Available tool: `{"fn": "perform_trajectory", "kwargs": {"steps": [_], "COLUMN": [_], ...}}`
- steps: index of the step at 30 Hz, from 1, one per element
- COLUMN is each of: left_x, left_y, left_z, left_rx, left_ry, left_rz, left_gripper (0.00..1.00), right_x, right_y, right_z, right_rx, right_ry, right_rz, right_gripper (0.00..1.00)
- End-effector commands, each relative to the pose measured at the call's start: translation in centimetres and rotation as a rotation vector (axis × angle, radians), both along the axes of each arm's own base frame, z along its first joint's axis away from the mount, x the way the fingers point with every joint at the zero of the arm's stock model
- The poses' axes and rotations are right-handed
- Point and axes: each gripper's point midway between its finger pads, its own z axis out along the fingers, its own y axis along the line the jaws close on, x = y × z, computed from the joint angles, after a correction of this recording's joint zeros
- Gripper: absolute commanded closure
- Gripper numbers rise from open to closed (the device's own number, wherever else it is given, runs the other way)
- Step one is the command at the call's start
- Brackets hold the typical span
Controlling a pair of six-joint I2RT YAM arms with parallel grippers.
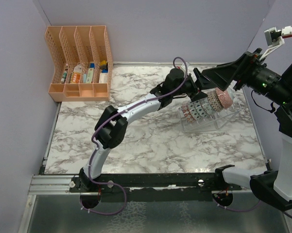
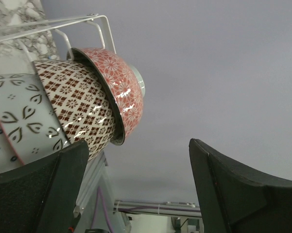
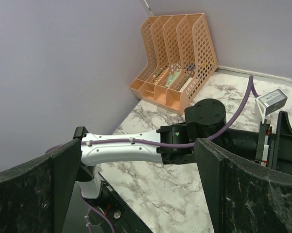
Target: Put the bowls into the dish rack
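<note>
Clear plastic dish rack (image 1: 223, 124) carries a row of bowls (image 1: 206, 104); loading looks about done.
Top: rack just beyond left jaws. Left wrist: left jaws spread, empty, red bowl (image 2: 121, 92) up-left. Right wrist: right jaws spread, empty.

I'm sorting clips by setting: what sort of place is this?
Probably a robot test cell, not a real kitchen: plain lilac walls box in a marble-patterned tabletop, with two arms mounted on a rail at its near edge.

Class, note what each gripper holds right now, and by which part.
Nothing is held. The left gripper is open beside the racked bowls; the right gripper is open and empty too.
</note>
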Motion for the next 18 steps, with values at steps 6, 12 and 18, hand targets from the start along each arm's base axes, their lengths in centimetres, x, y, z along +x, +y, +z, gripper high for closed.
{"fn": "perform_trajectory", "kwargs": {"steps": [6,12,18], "left_x": [0.0,0.4,0.0], "left_y": [6.8,13.8,21.2], "left_z": [5.5,7.8,8.9], "left_rx": [0.201,0.461,0.629], "left_ry": [-0.223,-0.399,-0.431], "left_rz": [0.08,0.224,0.395], "left_gripper": [0.01,0.01,0.01], "right_x": [-0.4,-0.1,0.6], "right_y": [0.2,0.5,1.0], "right_z": [0.9,0.7,-0.1], "right_rx": [0.011,0.006,0.003], "right_ry": [-0.029,-0.026,0.003], "right_rz": [0.024,0.036,0.06], "right_gripper": [0.01,0.01,0.01]}}
